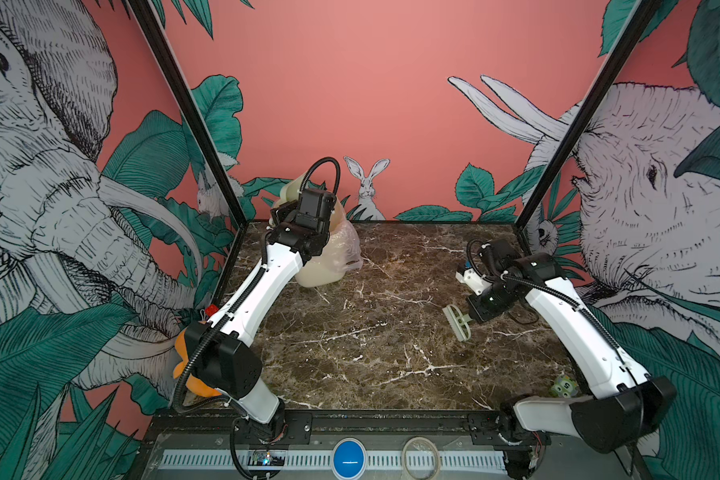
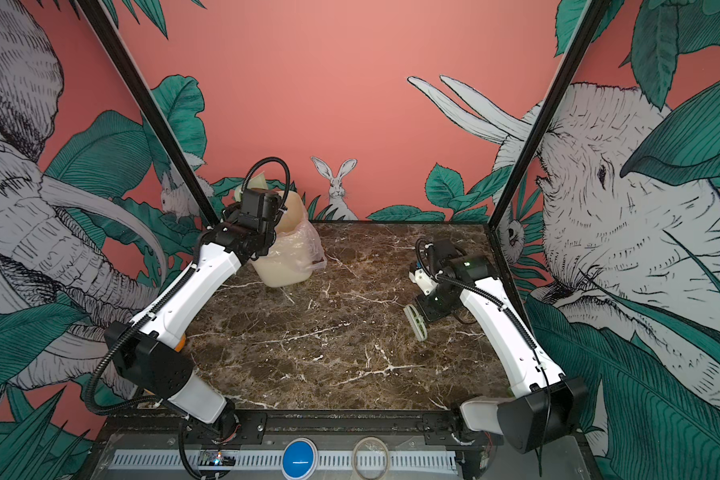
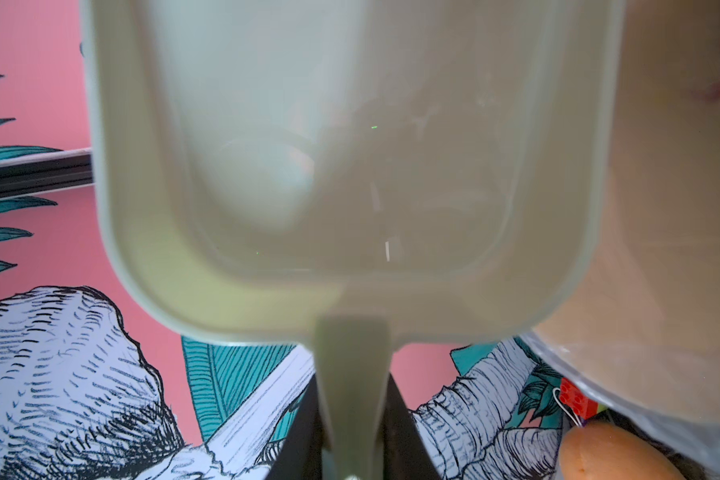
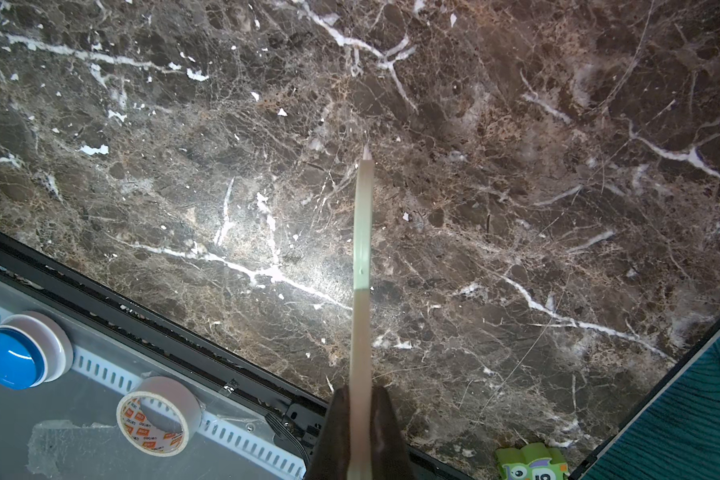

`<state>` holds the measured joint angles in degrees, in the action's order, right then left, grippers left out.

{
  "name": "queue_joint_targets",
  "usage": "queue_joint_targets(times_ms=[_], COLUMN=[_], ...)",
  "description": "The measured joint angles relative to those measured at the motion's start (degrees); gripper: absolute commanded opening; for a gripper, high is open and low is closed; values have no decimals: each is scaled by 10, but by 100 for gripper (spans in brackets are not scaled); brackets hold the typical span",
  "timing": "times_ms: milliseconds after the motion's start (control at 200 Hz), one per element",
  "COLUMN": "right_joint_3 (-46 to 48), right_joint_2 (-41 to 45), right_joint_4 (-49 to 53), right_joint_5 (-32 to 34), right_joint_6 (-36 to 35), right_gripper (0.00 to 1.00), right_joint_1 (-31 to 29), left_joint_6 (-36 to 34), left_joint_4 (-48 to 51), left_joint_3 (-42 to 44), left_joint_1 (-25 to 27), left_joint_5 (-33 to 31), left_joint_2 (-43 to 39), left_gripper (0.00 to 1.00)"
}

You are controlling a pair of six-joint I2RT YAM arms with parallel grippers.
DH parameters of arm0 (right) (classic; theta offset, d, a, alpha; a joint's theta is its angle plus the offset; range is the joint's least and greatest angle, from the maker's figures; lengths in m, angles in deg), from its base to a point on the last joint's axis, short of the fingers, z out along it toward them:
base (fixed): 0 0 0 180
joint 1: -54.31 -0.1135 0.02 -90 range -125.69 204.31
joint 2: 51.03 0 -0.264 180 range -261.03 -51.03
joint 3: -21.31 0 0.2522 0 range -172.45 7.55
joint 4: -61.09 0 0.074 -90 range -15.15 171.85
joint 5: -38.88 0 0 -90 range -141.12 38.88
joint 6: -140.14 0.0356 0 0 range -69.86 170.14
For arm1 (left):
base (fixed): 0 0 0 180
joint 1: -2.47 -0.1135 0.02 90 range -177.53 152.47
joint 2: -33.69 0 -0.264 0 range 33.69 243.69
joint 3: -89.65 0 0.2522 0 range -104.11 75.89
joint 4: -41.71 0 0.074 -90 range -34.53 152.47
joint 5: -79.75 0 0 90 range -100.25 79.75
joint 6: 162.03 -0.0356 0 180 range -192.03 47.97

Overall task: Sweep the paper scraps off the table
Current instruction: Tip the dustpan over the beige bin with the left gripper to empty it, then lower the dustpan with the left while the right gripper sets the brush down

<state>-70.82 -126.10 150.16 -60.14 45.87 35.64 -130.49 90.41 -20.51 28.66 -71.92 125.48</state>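
Note:
My left gripper is shut on the handle of the pale green dustpan. It holds the pan raised and tipped at the mouth of the cream bin at the back left. My right gripper is shut on the pale green brush, held over the right side of the table. No paper scraps show on the marble; any inside the bin are hidden.
A clear plastic liner hangs over the bin. A green owl block lies at the table's front right corner. A tape roll and a blue button sit in front of the table. An orange toy lies beyond the left edge.

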Motion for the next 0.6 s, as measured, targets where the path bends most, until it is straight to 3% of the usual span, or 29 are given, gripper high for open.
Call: queue_joint_targets(times_ms=[340, 600], right_joint_3=[30, 60], right_joint_2=[3, 5], right_joint_4=[-48, -137], right_joint_5=[0, -33], right_joint_6=[25, 72], right_gripper=[0, 0], right_joint_1=[16, 91], left_joint_6=[210, 371], left_joint_4=[135, 133], left_joint_3=[-63, 33], left_joint_1=[135, 209], left_joint_5=[105, 240], left_joint_2=[-2, -19], left_gripper=[13, 14])
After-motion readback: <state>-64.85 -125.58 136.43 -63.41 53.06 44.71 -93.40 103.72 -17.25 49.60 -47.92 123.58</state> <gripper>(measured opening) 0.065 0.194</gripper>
